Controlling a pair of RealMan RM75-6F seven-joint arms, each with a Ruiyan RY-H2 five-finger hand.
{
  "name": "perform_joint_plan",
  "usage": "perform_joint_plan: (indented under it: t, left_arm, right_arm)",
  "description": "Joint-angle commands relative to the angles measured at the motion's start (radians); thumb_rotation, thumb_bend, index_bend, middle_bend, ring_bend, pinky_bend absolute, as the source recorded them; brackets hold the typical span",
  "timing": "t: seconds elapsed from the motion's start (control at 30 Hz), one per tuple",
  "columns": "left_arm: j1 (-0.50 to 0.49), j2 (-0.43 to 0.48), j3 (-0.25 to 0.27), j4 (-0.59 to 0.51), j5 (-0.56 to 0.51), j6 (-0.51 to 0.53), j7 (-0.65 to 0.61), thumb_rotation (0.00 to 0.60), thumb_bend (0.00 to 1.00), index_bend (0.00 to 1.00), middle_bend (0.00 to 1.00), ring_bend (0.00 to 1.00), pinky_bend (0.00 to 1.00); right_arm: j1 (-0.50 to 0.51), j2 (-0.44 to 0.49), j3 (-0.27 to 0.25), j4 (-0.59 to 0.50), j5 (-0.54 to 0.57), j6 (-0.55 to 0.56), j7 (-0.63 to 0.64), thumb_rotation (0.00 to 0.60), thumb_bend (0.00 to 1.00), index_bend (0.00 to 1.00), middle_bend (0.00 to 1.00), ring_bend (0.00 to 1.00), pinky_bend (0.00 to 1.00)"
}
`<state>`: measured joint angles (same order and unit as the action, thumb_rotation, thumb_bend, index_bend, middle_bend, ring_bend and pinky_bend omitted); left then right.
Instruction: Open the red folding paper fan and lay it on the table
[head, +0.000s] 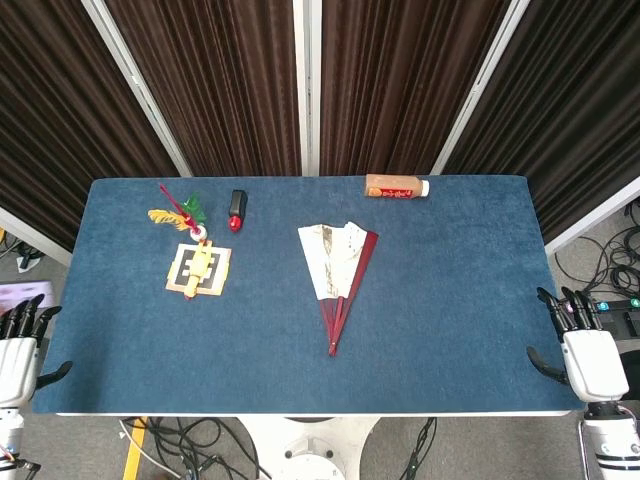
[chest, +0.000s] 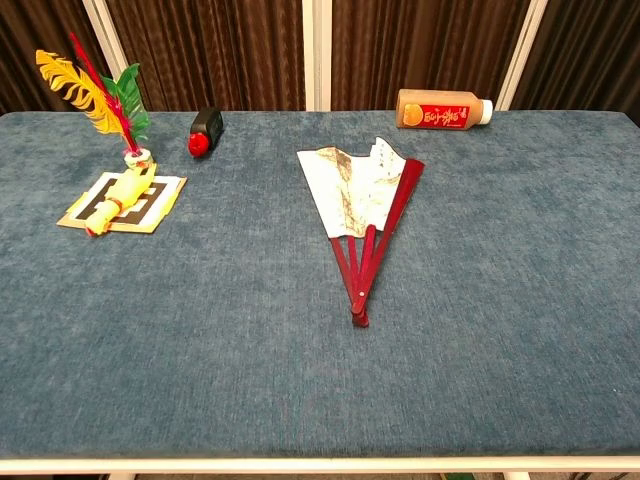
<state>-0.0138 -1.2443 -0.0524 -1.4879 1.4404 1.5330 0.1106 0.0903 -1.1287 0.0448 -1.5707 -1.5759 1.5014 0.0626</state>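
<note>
Both my hands empty with fingers apart, left hand (head: 20, 345) lower left, right hand (head: 585, 350) lower right, fan (head: 338, 270) half spread mid-table (head: 470, 290).

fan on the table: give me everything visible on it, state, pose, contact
The red folding paper fan lies flat on the blue table, near the middle. It is only partly spread: a narrow wedge of whitish paper with brownish markings, its top edge ragged. Red ribs gather at a pivot on the near end, with the thick red guard stick along its right edge. Nothing touches it but the tabletop; both hands, left and right, hang off the table's ends.
</note>
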Motion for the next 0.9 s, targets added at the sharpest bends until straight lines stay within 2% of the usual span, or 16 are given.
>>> perform_joint_plan:
  t: [0.03,0.4,0.53,0.73,0.9]
  left_arm:
    - [-0.001,-0.001,-0.001,0.001,-0.001,-0.001,0.000,0.600,0.02,0.26,0.19,0.11,0.14]
    - [0.000,-0.004,-0.002,0.002,0.001,0.004,-0.002,0.600,0.02,0.26,0.19,0.11,0.14]
    - [-0.003,-0.001,-0.001,0.000,0.010,0.005,-0.001,0.600,0.02,0.26,0.19,0.11,0.14]
    - [0.005,0.000,0.001,-0.005,0.008,0.016,-0.003,0.600,0.02,0.26,0.19,0.11,0.14]
    - [0.009,0.002,0.002,-0.010,0.013,0.024,0.000,0.600,0.02,0.26,0.19,0.11,0.14]
  right_arm:
    - [0.000,0.000,-0.001,-0.001,-0.001,0.000,-0.001,0.600,0.17,0.03,0.19,0.01,0.01]
    - [0.036,0.003,-0.006,-0.003,-0.039,-0.038,0.005,0.600,0.17,0.03,0.19,0.01,0.01]
    - [0.143,-0.005,0.011,0.001,-0.083,-0.155,0.001,0.600,0.17,0.04,0.20,0.01,0.01]
    - [0.374,-0.090,0.074,0.057,-0.066,-0.439,0.002,0.600,0.16,0.21,0.25,0.01,0.01]
    - [0.538,-0.241,0.107,0.188,-0.029,-0.625,-0.023,0.600,0.02,0.26,0.27,0.02,0.02]
